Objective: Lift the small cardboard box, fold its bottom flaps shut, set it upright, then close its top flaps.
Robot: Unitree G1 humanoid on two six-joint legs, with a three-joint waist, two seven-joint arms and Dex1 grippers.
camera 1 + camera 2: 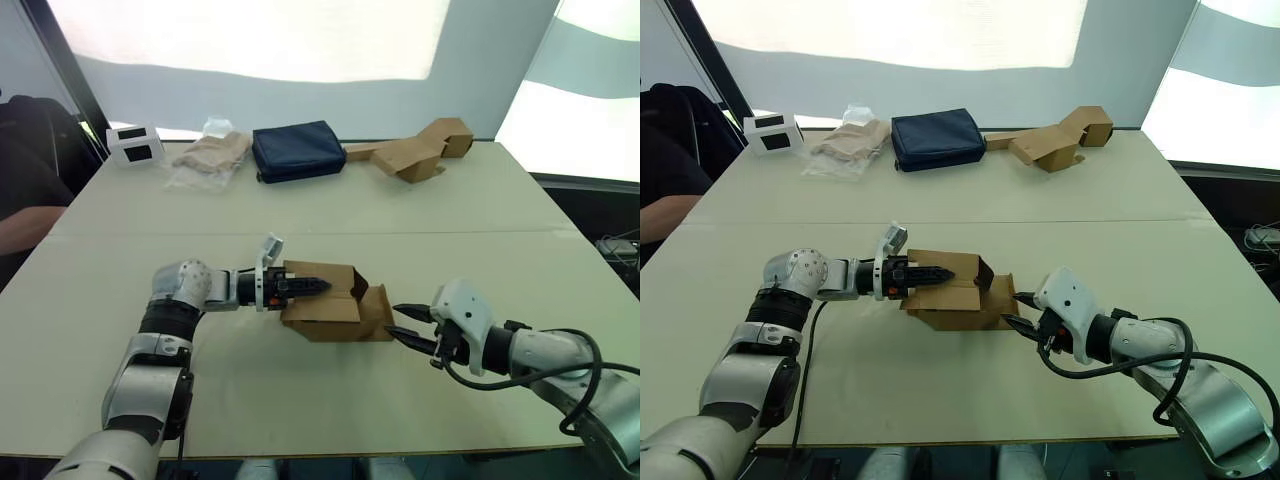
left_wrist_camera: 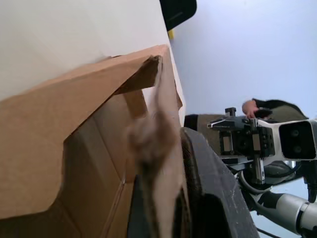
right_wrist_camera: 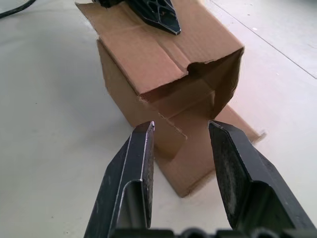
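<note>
While lying on its side mid-table, the small cardboard box (image 1: pixel 325 303) opens its flapped end toward the right gripper (image 1: pixel 409 327). Left gripper (image 1: pixel 305 286) pinches its top wall. Right wrist view: black fingers (image 3: pixel 132 173) spread, just short of the flaps.

Bright backlight from the far side; soft shadows on the table (image 1: pixel 330 210).

The upper part of both eye views is washed out by glowing white panels (image 1: pixel 250 35). Short, soft shadows are cast under the small cardboard box (image 1: pixel 330 305). In the left wrist view, cardboard pressed close to the lens is blurred, while the right gripper (image 2: pixel 247 144) beyond is rendered sharply. Straight edges are slightly bowed near the frame borders.
</note>
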